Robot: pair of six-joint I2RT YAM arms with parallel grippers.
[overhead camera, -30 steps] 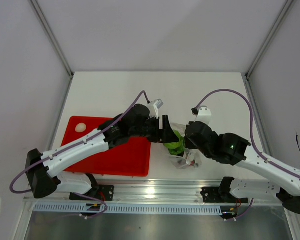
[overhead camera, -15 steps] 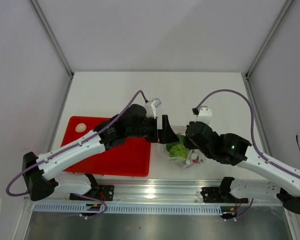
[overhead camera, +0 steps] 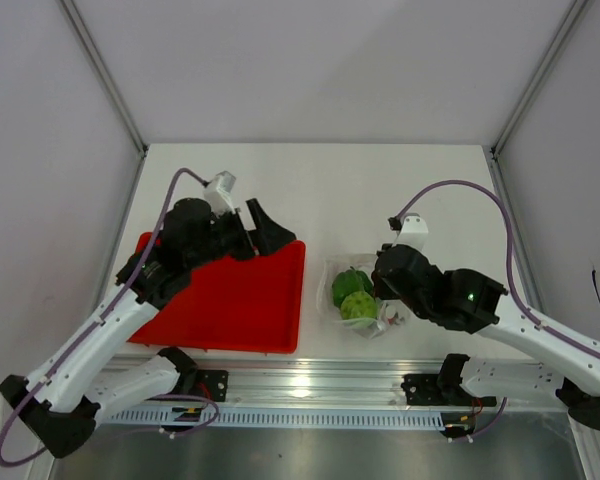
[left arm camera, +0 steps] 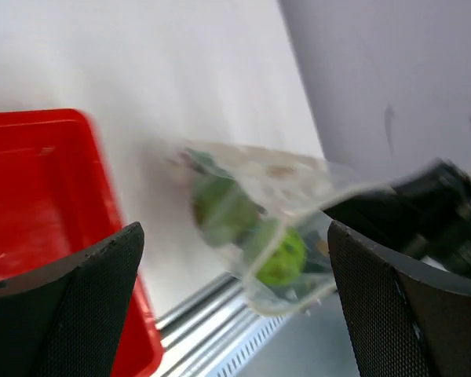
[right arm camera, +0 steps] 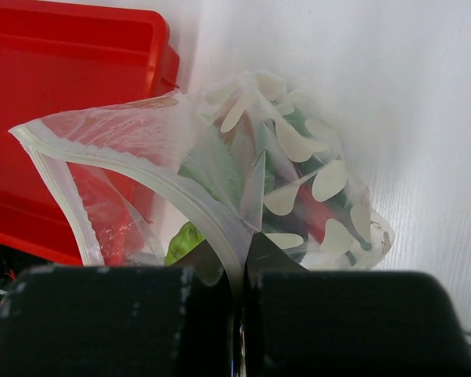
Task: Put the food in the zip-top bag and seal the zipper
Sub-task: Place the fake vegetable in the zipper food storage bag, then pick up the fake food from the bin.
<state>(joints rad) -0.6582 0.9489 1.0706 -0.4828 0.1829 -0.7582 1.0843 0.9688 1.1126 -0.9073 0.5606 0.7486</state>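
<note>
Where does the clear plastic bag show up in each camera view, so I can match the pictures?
Top view: the bag lies right of centre near the front edge, just right of the red tray.
Left wrist view: the bag is central and blurred, right of the tray.
Right wrist view: the bag fills the middle, pinched by the right gripper, with the tray upper left.
Shared landmark: the red tray.

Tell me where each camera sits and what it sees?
Top camera: above and behind, looking down at the table; left arm and right arm show.
Left wrist: looks past the red tray toward the zip-top bag; open left fingers frame it.
Right wrist: close on the bag; shut right fingers pinch its edge.
Shared: bag and tray.
</note>
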